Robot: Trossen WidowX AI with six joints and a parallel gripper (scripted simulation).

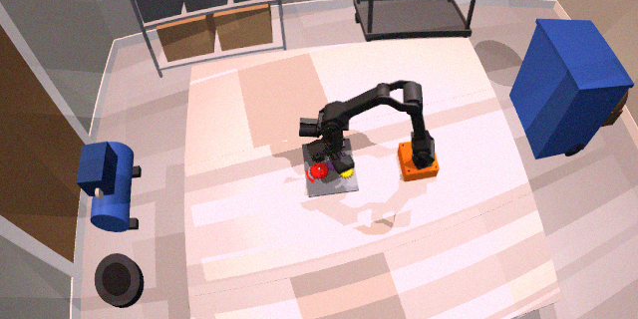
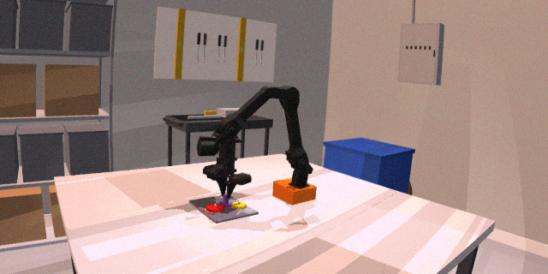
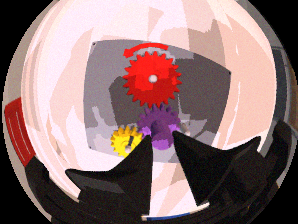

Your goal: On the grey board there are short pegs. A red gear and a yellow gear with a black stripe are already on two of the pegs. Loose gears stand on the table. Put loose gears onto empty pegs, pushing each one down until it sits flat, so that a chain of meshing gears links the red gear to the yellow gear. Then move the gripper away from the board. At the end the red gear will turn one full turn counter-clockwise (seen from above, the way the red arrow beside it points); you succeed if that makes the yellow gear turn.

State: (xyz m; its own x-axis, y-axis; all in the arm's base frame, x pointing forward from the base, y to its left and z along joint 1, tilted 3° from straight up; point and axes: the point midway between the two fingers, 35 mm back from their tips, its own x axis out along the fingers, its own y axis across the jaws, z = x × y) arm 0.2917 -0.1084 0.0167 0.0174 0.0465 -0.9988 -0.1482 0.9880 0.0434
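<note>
A red gear (image 1: 317,170) (image 2: 215,208) (image 3: 140,86) and a smaller yellow gear (image 1: 346,173) (image 2: 239,205) (image 3: 120,142) with a black stripe sit on the grey board (image 1: 329,189) (image 2: 231,216) (image 3: 101,67). A purple gear (image 1: 329,164) (image 3: 159,117) with an upright knob is between them on the board. Its teeth appear to meet the red teeth and come close to the yellow ones. My gripper (image 2: 225,196) (image 3: 161,136) is slightly open around the purple knob, its fingertips very close to the knob's sides. The purple gear's seat on its peg is hidden.
A pale peg (image 3: 187,130) stands beside the purple gear, near one fingertip. The red arrow (image 1: 312,180) (image 3: 146,46) curves beside the red gear. The arm's orange base (image 1: 418,173) (image 2: 294,193) stands on the table to the right of the board.
</note>
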